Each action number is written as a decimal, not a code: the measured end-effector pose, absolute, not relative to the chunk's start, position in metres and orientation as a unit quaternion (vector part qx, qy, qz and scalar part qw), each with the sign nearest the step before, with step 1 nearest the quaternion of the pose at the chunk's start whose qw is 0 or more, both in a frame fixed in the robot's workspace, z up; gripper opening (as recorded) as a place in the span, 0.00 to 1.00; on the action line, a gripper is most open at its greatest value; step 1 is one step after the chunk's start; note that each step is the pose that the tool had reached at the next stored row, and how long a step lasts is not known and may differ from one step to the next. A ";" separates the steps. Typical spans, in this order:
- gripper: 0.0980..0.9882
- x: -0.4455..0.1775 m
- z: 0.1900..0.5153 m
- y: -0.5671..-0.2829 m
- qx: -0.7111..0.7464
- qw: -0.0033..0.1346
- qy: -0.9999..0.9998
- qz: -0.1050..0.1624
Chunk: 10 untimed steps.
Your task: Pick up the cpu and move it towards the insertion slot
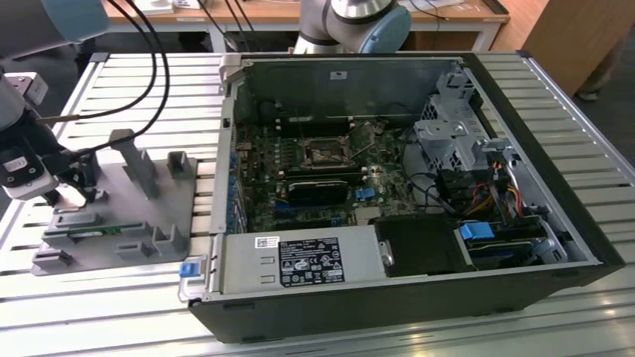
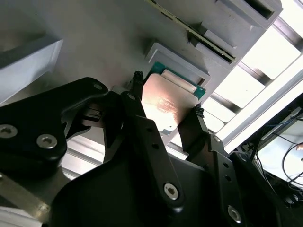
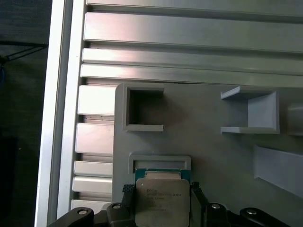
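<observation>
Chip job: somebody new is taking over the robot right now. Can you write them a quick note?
Tool: closed on the chip, one finger against each side.
Chip: at its pocket in the grey holder, at the exterior view's left.
Socket: inside the open computer case, far from the tool.
Done: chip gripped.
Left: it has not been carried toward the socket yet.

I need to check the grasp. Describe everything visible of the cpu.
The cpu is a flat square chip: a silvery metal lid, with a green board edge peeking out at one side. It is at a shallow pocket of the grey fixture, and the gripper has its black jaws pressed against two opposite edges. Whether it is lifted yet cannot be told.
</observation>
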State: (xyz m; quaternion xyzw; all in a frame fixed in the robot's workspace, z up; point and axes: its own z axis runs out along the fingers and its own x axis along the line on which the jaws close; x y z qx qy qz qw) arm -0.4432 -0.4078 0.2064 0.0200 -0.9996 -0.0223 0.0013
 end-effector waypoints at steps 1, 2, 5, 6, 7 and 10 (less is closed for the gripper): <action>0.50 -0.443 0.208 -0.408 0.020 0.001 -1.000 -0.022; 0.50 -0.443 0.209 -0.408 0.020 0.001 -1.000 -0.022; 0.50 -0.443 0.212 -0.408 0.020 0.001 -1.000 -0.022; 0.50 -0.443 0.213 -0.408 0.020 0.001 -1.000 -0.022; 0.50 -0.443 0.213 -0.408 0.020 0.001 -1.000 -0.022; 0.50 -0.443 0.215 -0.408 0.020 0.001 -1.000 -0.022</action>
